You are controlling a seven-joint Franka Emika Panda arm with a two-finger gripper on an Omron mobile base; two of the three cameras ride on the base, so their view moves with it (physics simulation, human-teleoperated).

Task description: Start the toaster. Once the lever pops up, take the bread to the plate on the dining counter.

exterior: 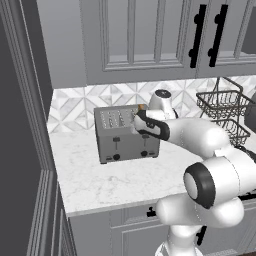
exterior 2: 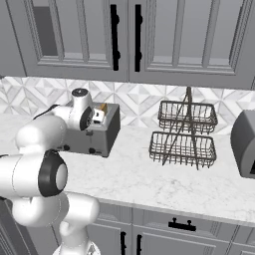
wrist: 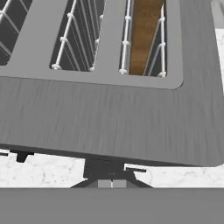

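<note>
The grey toaster (exterior: 120, 131) (exterior 2: 105, 133) (wrist: 109, 118) stands on the marble worktop (exterior: 100, 175) against the tiled wall. The bread (exterior: 141, 107) (exterior 2: 103, 107) (wrist: 146, 35) sits in its right-hand slot, with the brown crust just above the top. My hand hangs over the toaster's front right corner. In the hand view my gripper (wrist: 111, 184) is shut, its tips right above the right lever (wrist: 103, 168) on the front face. I cannot tell whether they touch. The left lever (exterior: 116, 142) (wrist: 19, 155) stands free. The plate and the dining counter are out of view.
A two-tier black wire basket (exterior: 225, 107) (exterior 2: 184, 132) stands to the right of the toaster. Further right sits a rounded grey appliance (exterior 2: 244, 144). Grey wall cabinets (exterior: 145, 35) hang low overhead. A tall grey panel (exterior: 25, 125) closes off the worktop's left end.
</note>
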